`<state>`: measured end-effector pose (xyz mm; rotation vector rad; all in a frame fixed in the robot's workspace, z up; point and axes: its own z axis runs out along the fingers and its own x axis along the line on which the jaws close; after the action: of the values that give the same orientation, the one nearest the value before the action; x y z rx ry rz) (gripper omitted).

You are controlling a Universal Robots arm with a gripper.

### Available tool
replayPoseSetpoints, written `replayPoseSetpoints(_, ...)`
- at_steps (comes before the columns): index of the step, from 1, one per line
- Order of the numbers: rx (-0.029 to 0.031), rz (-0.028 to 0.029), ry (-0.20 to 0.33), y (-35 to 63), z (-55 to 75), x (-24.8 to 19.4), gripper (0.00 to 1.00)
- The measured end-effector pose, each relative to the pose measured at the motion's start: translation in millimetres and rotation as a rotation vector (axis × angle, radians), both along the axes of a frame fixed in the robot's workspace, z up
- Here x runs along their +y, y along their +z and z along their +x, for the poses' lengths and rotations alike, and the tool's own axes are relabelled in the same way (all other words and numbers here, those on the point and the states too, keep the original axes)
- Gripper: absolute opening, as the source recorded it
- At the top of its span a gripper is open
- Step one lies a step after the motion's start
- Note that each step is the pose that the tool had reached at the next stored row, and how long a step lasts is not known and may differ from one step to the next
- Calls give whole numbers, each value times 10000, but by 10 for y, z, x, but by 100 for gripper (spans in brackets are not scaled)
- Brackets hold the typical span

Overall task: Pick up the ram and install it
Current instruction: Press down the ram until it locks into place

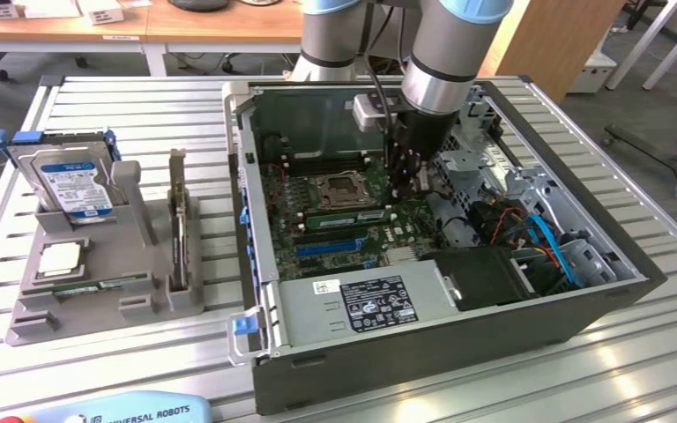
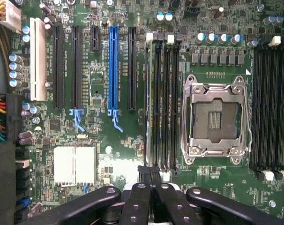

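The arm [image 1: 439,84] is a silver tube with pale blue caps [image 1: 479,11] and black cables [image 1: 379,53]; the gripper [image 2: 150,174] is black, bolt-studded.

Exterior view: raised, oblique, looking down on open dark-grey metal computer case [image 1: 433,352] on slatted metal table [image 1: 127,115], mid distance. Wrist view: just behind black gripper [image 2: 149,178], facing squarely onto green motherboard [image 2: 100,61], close. Shared: square silver processor socket [image 1: 341,188] [image 2: 216,119], long blue expansion slot [image 1: 327,247] [image 2: 113,65].

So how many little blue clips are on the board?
2: one blue clip at the end of the blue slot, one ending a nearby black slot. Others may be hidden.
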<state>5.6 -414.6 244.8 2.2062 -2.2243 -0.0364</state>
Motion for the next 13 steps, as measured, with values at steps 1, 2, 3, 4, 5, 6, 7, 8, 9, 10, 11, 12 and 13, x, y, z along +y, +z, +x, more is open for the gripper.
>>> replayPoseSetpoints(1, 0, 0, 0, 0, 1, 0, 10)
replayPoseSetpoints(2, 0, 0, 0, 0, 1, 0, 10)
replayPoseSetpoints(3, -1, 3, -1, -2, 1, 4, 10)
replayPoseSetpoints(4, -1, 3, 0, -3, 2, 10, 10)
replayPoseSetpoints(5, -1, 2, 0, -3, 2, 14, 10)
replayPoseSetpoints(6, 0, 1, 1, -3, 2, 13, 10)
replayPoseSetpoints(7, 0, 1, 1, -3, 2, 13, 10)
replayPoseSetpoints(8, 1, 0, 0, -3, 1, 14, 10)
replayPoseSetpoints(9, 0, 0, -1, -3, 1, 14, 10)
replayPoseSetpoints(10, 1, -1, 0, -5, 1, 14, 10)
replayPoseSetpoints(11, 0, 2, 0, -12, 1, 14, 10)
replayPoseSetpoints(12, 0, 1, 0, -19, 1, 14, 10)
replayPoseSetpoints(13, 1, -1, 0, -27, 1, 14, 10)
